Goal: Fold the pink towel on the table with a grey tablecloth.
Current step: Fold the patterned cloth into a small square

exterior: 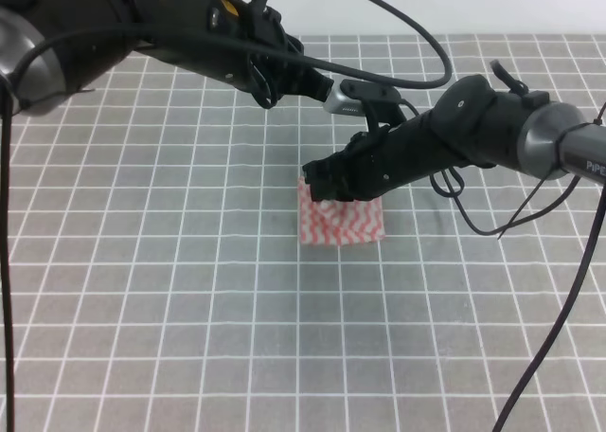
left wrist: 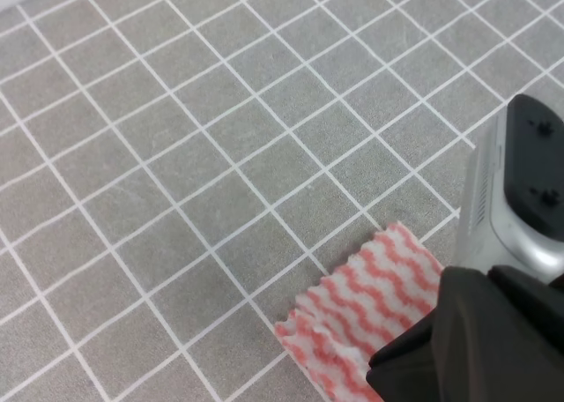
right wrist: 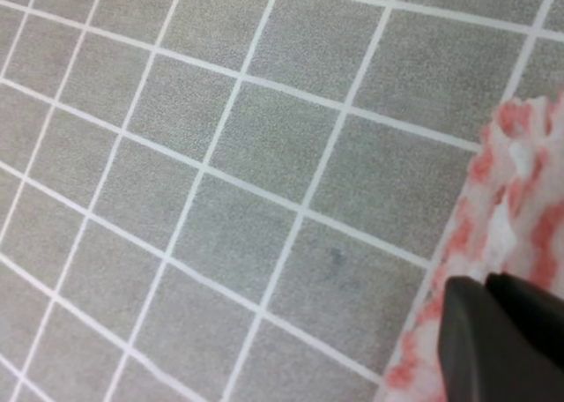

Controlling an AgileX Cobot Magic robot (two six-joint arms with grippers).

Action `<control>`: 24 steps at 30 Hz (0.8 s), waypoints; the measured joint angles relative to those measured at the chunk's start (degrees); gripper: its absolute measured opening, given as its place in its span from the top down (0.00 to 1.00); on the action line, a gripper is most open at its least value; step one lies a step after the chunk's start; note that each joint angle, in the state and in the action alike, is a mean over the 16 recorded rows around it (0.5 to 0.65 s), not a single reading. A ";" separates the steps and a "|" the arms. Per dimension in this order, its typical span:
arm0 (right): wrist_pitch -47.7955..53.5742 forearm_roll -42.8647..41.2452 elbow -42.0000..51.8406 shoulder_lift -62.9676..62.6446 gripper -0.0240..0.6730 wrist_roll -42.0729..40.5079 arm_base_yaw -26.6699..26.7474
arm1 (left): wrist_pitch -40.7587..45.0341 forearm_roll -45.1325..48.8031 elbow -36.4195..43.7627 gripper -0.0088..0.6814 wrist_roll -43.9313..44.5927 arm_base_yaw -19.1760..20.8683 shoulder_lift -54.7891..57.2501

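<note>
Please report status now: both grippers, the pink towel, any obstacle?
Right gripper down on pink towel, jaws unclear. Left gripper raised behind it, jaws unclear. Towel a small compact patch on grey tablecloth. No obstacle seen.

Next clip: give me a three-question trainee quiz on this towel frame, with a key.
1. True or false: the towel lies spread out to its full size.
2. Which gripper is down at the towel? A. left B. right C. neither
3. What pattern marks the tablecloth?

Key:
1. False; it is a small folded-looking patch.
2. B; the left arm is off the towel, behind it.
3. A white grid.
</note>
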 joint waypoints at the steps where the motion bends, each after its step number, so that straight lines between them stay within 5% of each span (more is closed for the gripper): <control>1: 0.12 0.21 0.01 -0.04 0.94 -0.12 0.00 | 0.02 0.02 0.00 0.99 -0.01 0.00 0.03; 15: 2.57 1.16 -0.94 -0.09 0.72 -1.19 -0.36 | 0.24 0.07 0.00 0.99 0.01 0.00 -0.03; 24: 7.26 -2.30 -2.40 0.65 0.87 -1.05 -0.91 | 0.61 0.41 0.00 0.99 0.12 0.00 -0.02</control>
